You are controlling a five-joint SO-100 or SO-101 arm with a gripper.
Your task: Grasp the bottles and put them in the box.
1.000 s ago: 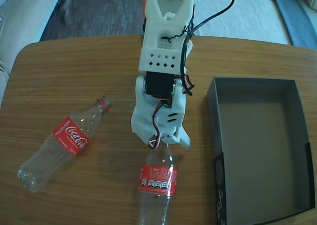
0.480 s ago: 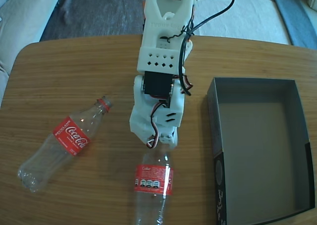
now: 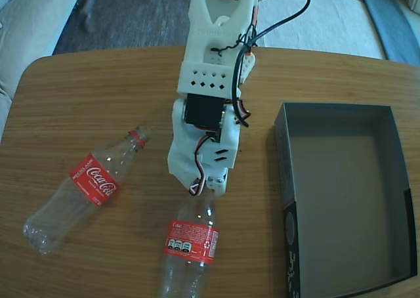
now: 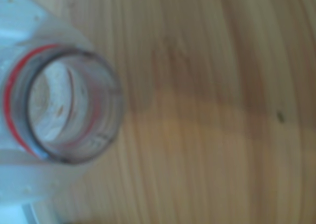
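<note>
On the round-cornered wooden table point(image 3: 98, 94), two clear plastic Coca-Cola bottles with red wrap labels lie uncapped. One bottle point(image 3: 82, 190) rests well to the left in the fixed view, its neck pointing up-right. The other bottle point(image 3: 187, 249) lies near the bottom edge, its neck tucked under the white 3D-printed gripper point(image 3: 205, 191) of the arm. The wrist view shows that bottle's open mouth point(image 4: 69, 108) with its red neck ring, pressed close against pale plastic at the left. Whether the jaws are clenched on the neck or merely around it, I cannot tell; the fingertips are hidden in both views.

The shallow rectangular cardboard box point(image 3: 289, 199), dark grey inside and black outside, sits empty to the right, apart from both bottles.

The risk I judge: a hold this near the mouth leaves the long body hanging, so the bottle could swing, slip free, or catch the box's near wall during transfer.
</note>
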